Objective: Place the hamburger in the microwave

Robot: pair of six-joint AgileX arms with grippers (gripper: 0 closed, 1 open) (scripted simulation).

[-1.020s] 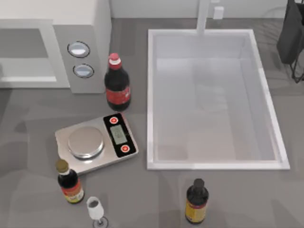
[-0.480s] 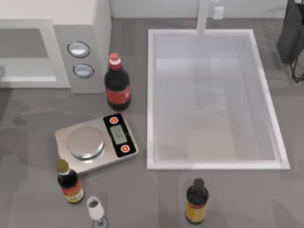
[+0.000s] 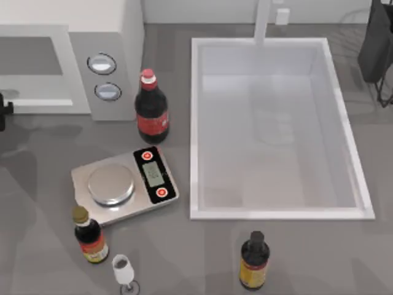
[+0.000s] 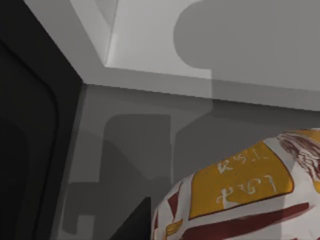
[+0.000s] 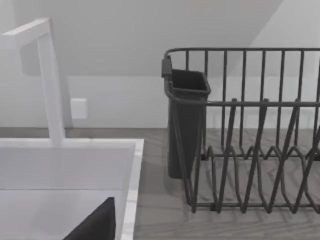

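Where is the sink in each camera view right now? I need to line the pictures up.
Top view: the sink is the big white basin right of centre.
Right wrist view: its rim corner lies beside the dark dish rack.
Left wrist view: this camera faces the hamburger up close.
Shared landmark: the white faucet at the sink's far edge.

Little of the AgileX body is in sight, and all of it is black. At the left edge of the top view, a small piece of the left arm juts in as a dark, blocky stub with a squared outline. In the left wrist view, the left gripper appears as a flat, matte black wedge with one straight slanted edge. The right gripper looks the same: a plain black wedge, smooth-sided, without markings, screws or cables to be made out.
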